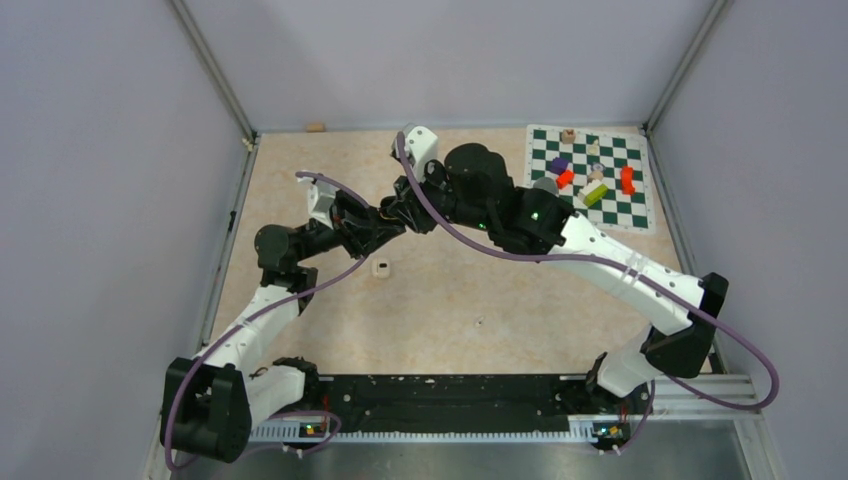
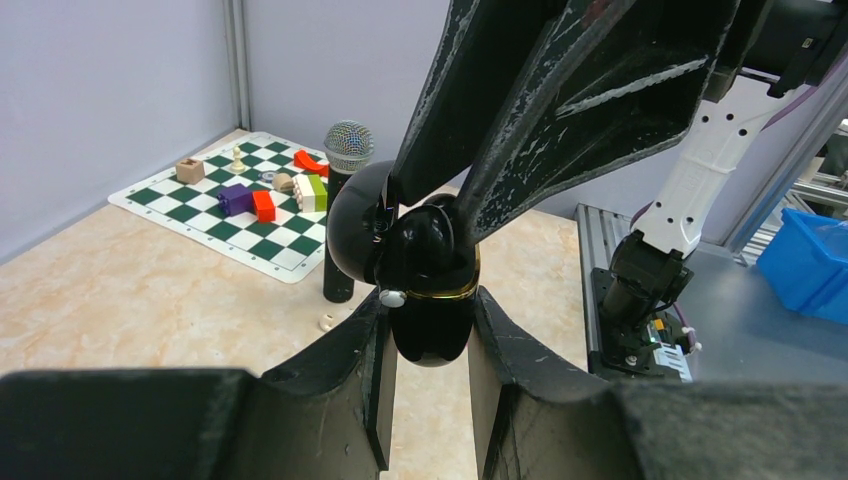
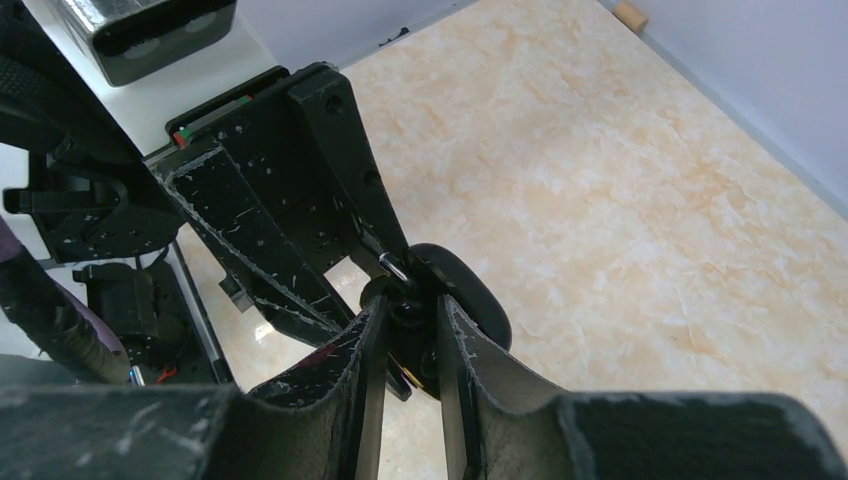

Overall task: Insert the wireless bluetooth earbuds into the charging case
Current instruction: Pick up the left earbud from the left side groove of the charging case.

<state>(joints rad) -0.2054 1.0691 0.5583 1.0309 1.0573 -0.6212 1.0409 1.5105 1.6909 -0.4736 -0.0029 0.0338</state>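
My left gripper [image 2: 430, 310] is shut on a glossy black charging case [image 2: 430, 340] with a gold rim and holds it above the table, its round lid [image 2: 350, 220] open to the left. My right gripper [image 3: 413, 305] comes down from above. Its fingers [image 2: 520, 130] are part open around a small round black earbud [image 2: 425, 240] at the case's mouth. The two grippers meet at mid-table in the top view [image 1: 405, 212]. A tiny whitish bud [image 1: 380, 267] lies on the table below them and also shows in the left wrist view [image 2: 325, 322]. The case's inside is hidden.
A black microphone [image 2: 345, 160] stands upright beside a green-and-white chessboard mat [image 1: 640, 215] at the back right, which carries several coloured blocks [image 1: 595, 192]. A blue bin [image 2: 810, 260] sits off the table's near side. A cork-like piece [image 1: 315, 127] lies at the back wall.
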